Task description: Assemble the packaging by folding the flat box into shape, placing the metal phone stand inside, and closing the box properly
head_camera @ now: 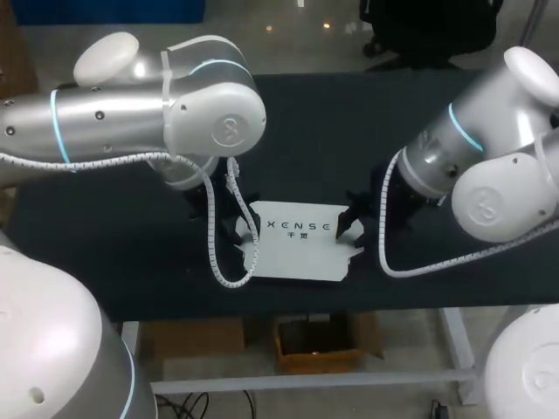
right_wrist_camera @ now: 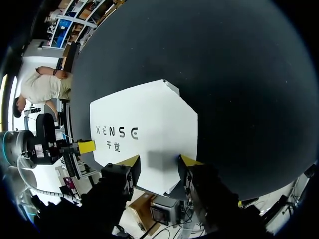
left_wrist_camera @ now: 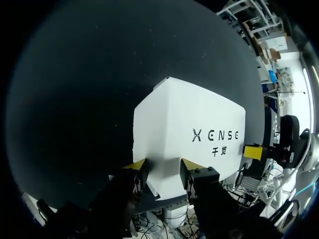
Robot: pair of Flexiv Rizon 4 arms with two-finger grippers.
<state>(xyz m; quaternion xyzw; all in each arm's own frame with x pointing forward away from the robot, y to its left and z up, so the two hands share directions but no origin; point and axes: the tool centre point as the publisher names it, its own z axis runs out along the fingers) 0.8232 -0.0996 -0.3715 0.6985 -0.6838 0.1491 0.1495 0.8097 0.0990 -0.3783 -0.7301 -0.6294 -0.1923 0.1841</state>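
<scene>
A white box (head_camera: 297,249) with dark print on its top lies near the front edge of the black table, partly folded into shape. My left gripper (head_camera: 240,229) is at its left end. In the left wrist view that gripper (left_wrist_camera: 163,166) has the box's (left_wrist_camera: 199,114) end flap between its yellow tips, both touching it. My right gripper (head_camera: 349,229) is at the right end. In the right wrist view it (right_wrist_camera: 158,162) grips the near end of the box (right_wrist_camera: 149,119) the same way. No metal phone stand is in view.
The black table (head_camera: 131,244) spreads out behind and to both sides of the box. Its front edge runs just in front of the box. The left arm's white cable hangs beside the box's left end.
</scene>
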